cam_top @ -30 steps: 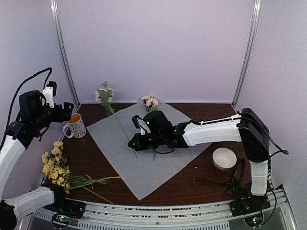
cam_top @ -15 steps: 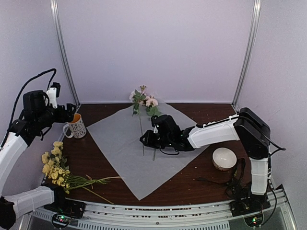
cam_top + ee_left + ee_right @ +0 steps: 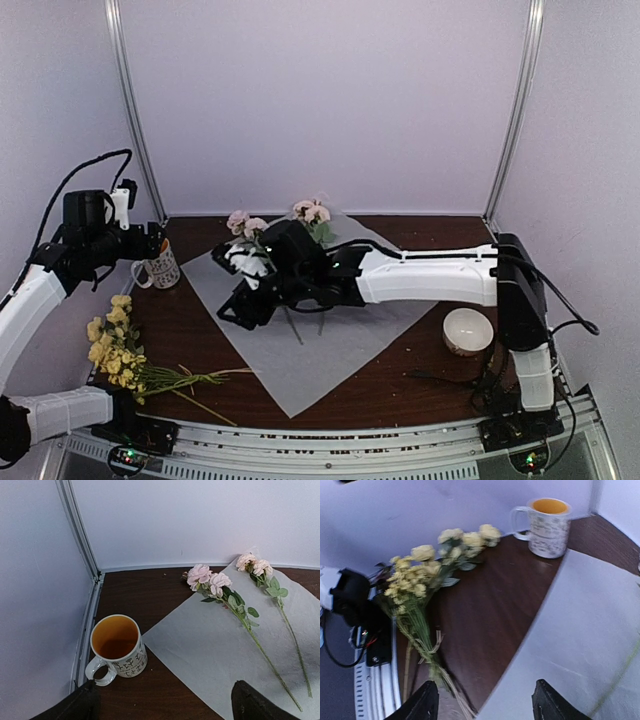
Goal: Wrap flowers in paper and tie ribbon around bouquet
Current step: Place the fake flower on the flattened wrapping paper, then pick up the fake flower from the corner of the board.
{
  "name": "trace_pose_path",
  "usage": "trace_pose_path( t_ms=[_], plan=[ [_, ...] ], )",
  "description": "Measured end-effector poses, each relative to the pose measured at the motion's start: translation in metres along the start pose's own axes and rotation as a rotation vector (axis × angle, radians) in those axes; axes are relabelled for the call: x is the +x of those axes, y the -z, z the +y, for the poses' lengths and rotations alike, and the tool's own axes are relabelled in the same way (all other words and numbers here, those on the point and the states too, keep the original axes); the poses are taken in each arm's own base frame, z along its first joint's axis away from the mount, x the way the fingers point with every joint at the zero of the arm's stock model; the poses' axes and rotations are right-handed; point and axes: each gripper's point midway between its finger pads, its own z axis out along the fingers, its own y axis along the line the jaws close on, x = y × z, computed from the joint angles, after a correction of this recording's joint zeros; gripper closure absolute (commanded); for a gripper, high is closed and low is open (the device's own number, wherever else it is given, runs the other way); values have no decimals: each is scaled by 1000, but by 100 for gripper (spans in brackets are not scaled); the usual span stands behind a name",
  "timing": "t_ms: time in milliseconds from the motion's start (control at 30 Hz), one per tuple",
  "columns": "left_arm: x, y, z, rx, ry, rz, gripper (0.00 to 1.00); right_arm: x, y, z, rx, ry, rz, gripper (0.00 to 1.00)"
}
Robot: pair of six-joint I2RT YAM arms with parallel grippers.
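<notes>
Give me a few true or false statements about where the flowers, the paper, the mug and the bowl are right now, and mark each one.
1. Two pink flower stems lie on the paper. True.
2. The yellow bunch lies on the paper. False: it lies on the bare table, left of the sheet.
3. The mug stands upright, off the paper. True.
4. The white bowl sits on the paper. False: it sits on the table to the right of the sheet.
5. The paper is rolled into a cone. False: it lies spread flat.
</notes>
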Motion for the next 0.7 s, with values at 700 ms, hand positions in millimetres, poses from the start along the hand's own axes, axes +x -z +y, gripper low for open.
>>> trace_pose_path(
  t_ms=[700],
  plan=[
    [3, -4, -4, 20, 0, 15, 6, 123, -80, 54, -115, 311, 425, 68]
  ],
)
